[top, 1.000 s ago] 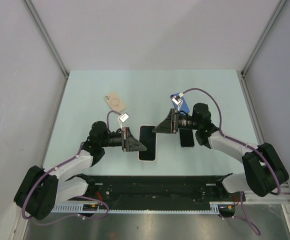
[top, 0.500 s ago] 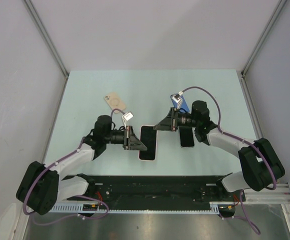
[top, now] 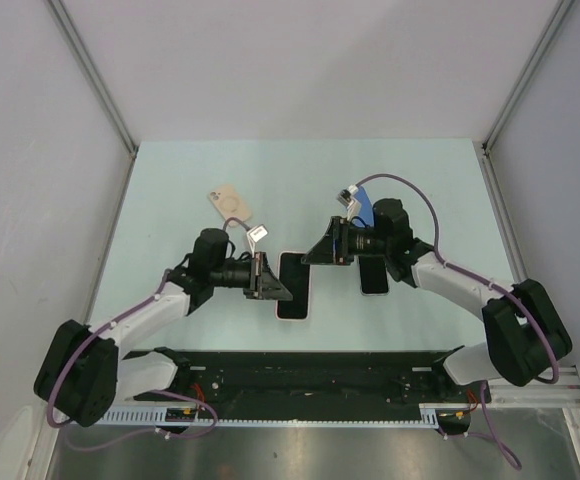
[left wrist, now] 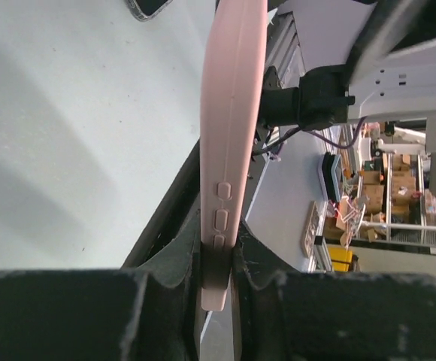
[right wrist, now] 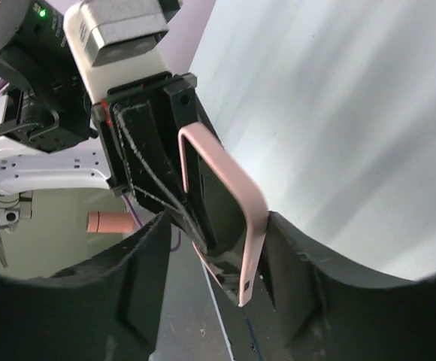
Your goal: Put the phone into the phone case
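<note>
left pincer (top: 276,288) first: we see it pinched tight on the long edge of the pink phone case (left wrist: 231,143), its black fingers (left wrist: 179,259) pressed on either face close to the side buttons (left wrist: 222,218). from above, the case lies between the two arms near the front of the pale green table (top: 170,190), with the left pincer at its left side. the phone (right wrist: 212,199) shows in the right wrist view as a dark screen inside the pink rim; it looks seated along the edge we can see, but the far corners are hidden. we cannot tell whether the case touches the table.

right pincer (top: 317,254) sits at the case's upper right corner. it is spread, straddling the case's end with a clear gap on the screen side. on the back side the other finger stands just beside the pink rim, and we cannot tell if it touches.

elsewhere on the table we note a second phone (top: 374,277) in a white rim under the right arm, a beige case (top: 230,203) behind the left arm, and a blue item (top: 367,210) partly hidden by the right wrist.
</note>
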Controlling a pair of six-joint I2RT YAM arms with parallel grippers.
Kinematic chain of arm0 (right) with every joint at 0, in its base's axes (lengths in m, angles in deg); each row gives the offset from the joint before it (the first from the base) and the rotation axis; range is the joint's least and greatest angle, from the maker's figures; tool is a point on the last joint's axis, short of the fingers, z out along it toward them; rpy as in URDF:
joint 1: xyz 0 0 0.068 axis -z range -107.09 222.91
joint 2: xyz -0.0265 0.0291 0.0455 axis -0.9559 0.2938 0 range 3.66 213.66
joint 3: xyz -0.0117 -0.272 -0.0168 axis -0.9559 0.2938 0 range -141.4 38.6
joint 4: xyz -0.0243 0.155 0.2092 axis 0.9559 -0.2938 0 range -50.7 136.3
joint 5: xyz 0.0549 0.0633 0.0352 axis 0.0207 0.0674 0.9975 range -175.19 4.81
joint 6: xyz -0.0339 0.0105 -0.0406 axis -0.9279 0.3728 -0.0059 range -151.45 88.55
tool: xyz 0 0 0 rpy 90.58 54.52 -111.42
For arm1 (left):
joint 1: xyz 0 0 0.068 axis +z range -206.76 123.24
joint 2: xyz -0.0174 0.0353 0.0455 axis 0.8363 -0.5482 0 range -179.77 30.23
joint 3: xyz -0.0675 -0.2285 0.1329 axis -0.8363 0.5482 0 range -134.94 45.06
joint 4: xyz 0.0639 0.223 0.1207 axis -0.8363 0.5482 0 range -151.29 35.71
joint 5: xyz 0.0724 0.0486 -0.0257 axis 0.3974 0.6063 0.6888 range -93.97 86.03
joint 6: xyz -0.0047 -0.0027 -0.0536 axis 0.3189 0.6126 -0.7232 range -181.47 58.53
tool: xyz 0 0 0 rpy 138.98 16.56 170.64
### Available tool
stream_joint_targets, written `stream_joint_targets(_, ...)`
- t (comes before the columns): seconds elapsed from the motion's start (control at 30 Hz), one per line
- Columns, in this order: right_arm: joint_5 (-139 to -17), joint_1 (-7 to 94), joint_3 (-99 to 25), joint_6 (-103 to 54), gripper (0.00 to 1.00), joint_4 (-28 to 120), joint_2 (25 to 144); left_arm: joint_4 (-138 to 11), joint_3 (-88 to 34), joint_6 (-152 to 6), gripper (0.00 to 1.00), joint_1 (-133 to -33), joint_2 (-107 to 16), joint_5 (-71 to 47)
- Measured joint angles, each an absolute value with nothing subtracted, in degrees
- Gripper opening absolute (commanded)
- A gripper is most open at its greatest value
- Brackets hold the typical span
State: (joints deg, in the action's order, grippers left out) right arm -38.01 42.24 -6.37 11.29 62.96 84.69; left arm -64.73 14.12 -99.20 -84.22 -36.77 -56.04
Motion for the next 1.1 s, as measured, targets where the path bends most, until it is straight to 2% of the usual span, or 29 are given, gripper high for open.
stream_joint_targets(0.2, -35.56, 41.91, -2.79, 12.69, 0.68, 65.13, 79.73, -63.73, 15.06, -102.13, 0.00, -82.08, -30.59, -50.38)
stream_joint_targets(0.33, -33.53, 41.19, 2.00, 15.68, 0.75, 70.02, 78.77, -67.36, 17.09, -106.48, 0.00, -80.20, -26.61, -47.93)
stream_joint_targets(0.73, -32.56, 37.47, 4.77, 22.67, 0.71, 81.63, 83.82, -84.12, 22.93, -118.76, 0.00, -79.65, -26.37, -48.22)
stream_joint_targets(0.83, -32.56, 37.38, 4.88, 24.27, 0.60, 84.45, 85.11, -86.61, 23.10, -120.10, 0.00, -79.56, -26.37, -48.35)
stream_joint_targets(0.87, -32.59, 37.38, 4.97, 24.75, 0.51, 85.45, 85.50, -86.96, 23.10, -120.25, 0.00, -79.50, -26.37, -48.46)
stream_joint_targets(0.93, -32.59, 37.38, 5.17, 25.84, 0.42, 87.05, 86.02, -87.07, 23.10, -120.34, 0.00, -79.37, -26.39, -48.48)
stream_joint_targets(0.97, -32.59, 37.41, 5.30, 26.54, 0.33, 87.90, 86.20, -86.77, 23.10, -120.14, 0.00, -79.35, -26.39, -48.46)
stream_joint_targets(1.03, -32.85, 37.41, 5.85, 27.31, 0.21, 88.93, 86.37, -85.89, 23.08, -119.57, 0.00, -79.21, -26.39, -48.30)
stream_joint_targets(1.07, -33.24, 37.49, 6.24, 27.61, 0.09, 89.02, 86.46, -84.91, 22.71, -118.94, 0.00, -79.17, -26.35, -48.24)
stream_joint_targets(1.1, -33.55, 37.58, 6.76, 28.47, 0.04, 89.37, 86.70, -84.32, 22.45, -118.20, 0.00, -79.24, -26.35, -48.19)
